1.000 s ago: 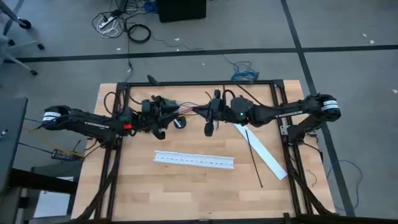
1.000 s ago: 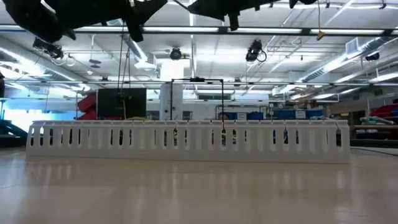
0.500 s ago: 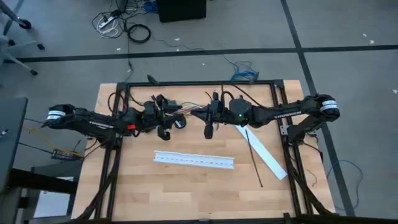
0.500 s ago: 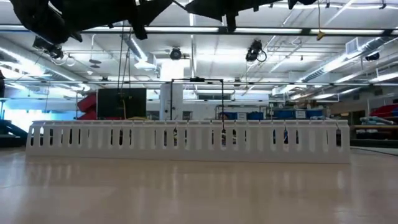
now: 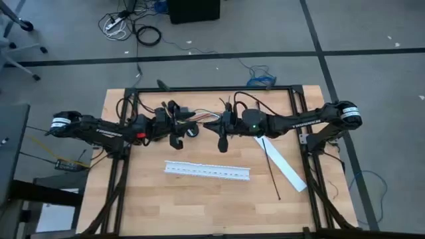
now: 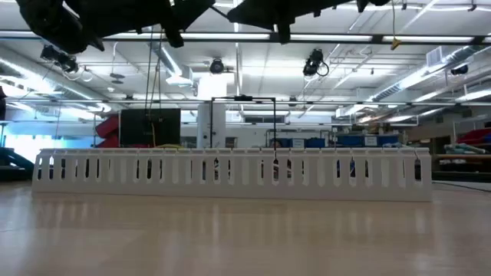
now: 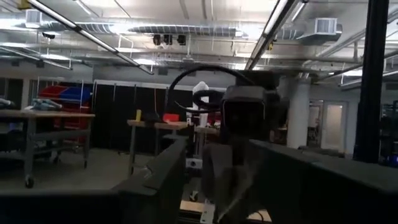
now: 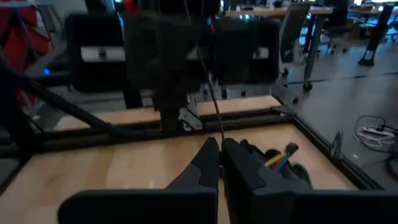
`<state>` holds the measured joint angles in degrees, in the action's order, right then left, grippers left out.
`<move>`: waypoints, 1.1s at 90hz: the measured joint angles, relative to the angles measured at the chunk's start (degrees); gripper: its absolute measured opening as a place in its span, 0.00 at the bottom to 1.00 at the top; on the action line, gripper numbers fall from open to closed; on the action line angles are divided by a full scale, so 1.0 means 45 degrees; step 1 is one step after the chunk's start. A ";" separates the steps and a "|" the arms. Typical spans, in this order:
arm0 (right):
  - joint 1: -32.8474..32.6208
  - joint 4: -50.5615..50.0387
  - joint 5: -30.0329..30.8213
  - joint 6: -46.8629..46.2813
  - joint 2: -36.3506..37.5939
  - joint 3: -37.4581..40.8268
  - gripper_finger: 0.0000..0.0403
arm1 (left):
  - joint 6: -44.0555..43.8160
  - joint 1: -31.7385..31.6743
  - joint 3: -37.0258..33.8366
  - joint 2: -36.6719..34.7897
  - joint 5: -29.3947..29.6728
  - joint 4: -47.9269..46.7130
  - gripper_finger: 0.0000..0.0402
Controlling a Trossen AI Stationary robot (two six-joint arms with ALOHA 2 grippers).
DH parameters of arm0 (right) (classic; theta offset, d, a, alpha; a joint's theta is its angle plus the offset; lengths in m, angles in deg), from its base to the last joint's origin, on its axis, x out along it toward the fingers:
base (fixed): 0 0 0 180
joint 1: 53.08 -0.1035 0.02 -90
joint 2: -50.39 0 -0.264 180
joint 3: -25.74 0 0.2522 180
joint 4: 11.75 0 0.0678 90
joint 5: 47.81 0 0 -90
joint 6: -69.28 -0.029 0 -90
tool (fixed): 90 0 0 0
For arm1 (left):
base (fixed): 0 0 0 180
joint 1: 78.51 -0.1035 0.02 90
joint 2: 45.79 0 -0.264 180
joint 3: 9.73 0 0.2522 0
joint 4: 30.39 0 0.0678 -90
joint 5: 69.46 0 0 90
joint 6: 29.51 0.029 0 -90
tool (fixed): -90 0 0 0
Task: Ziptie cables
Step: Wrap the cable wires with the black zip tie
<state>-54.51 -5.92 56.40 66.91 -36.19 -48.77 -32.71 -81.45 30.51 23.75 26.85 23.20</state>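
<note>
The cables (image 5: 201,117), thin red, white and dark wires, lie on the table beneath my two grippers in the table's far half. My two grippers are above them, both raised well above the table. In the right wrist view my right gripper (image 8: 221,148) is shut, and a thin black ziptie (image 8: 213,99) rises from its tips toward the left gripper. Another ziptie (image 5: 271,168) lies flat on the table at the right, touched by neither gripper. My left gripper is open and holds no cables. My right gripper pinches a thin black ziptie between its two fingertips. The fingers come level from the table's right. The ziptie runs on toward the left gripper, clear of the table.
A long white slotted channel (image 5: 207,170) lies across the middle of the table, nearer than the grippers. A flat white strip (image 5: 284,164) lies slanted at the right beside the other ziptie. A black frame (image 5: 212,89) borders the table.
My left gripper has moved a little toward the table's right edge and my right gripper a little toward the left edge. They now stand closer together.
</note>
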 joint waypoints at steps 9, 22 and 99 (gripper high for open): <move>-0.0007 -0.0211 0.0481 0.0197 0.0180 0.0000 0.00 | 0.0004 0.0015 -0.0004 -0.0159 0.0000 0.0056 0.40; -0.0027 -0.0282 0.0600 0.0515 0.0459 -0.0005 0.00 | 0.0323 0.0015 -0.0053 -0.0334 0.0005 -0.0007 0.40; -0.0162 -0.1729 0.1255 0.0532 0.1411 0.0005 0.00 | 0.0374 0.0024 -0.0102 -0.0415 -0.0081 0.0529 0.40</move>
<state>-55.24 -13.71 62.05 69.30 -29.83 -48.75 -31.03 -81.34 30.05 21.89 26.49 25.58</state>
